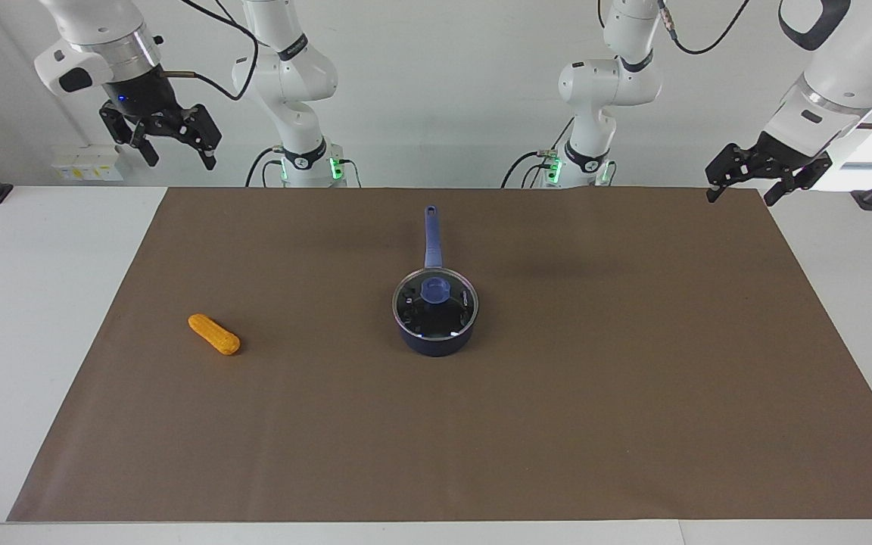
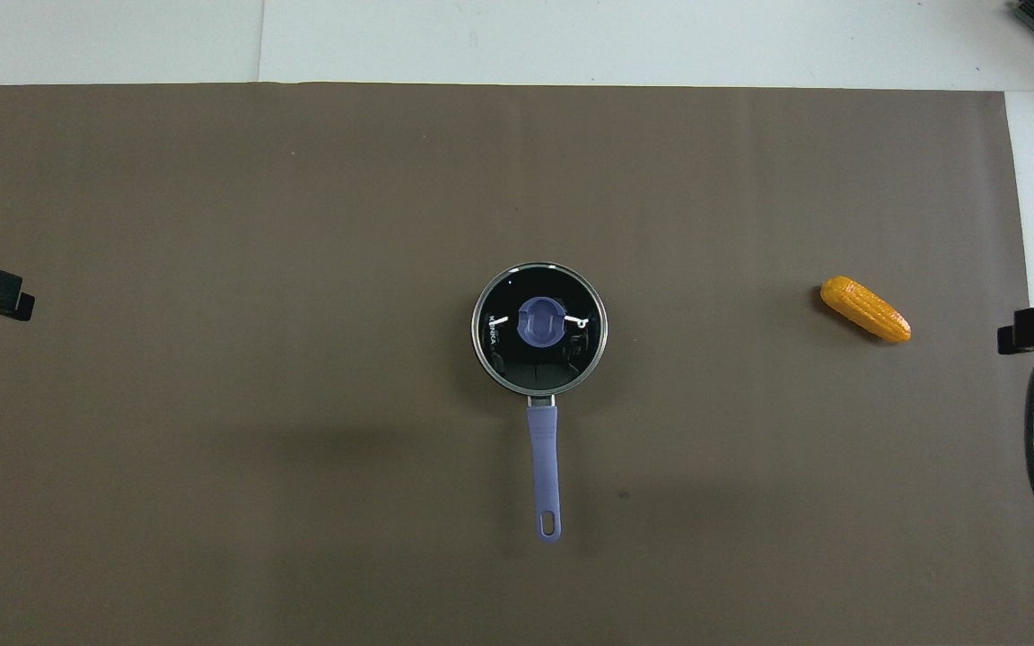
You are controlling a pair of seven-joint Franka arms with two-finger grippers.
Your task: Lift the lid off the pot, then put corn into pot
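Note:
The dark blue pot stands at the middle of the brown mat, its long handle pointing toward the robots. The glass lid with its blue knob sits on the pot. From overhead the lid covers the pot fully. The orange-yellow corn lies on the mat toward the right arm's end, apart from the pot; it also shows in the overhead view. My right gripper is open and empty, raised over the mat's side edge at its own end. My left gripper is open and empty, raised over the mat's side edge at its own end.
The brown mat covers most of the white table. A black cable hangs by the right gripper at the edge of the overhead view.

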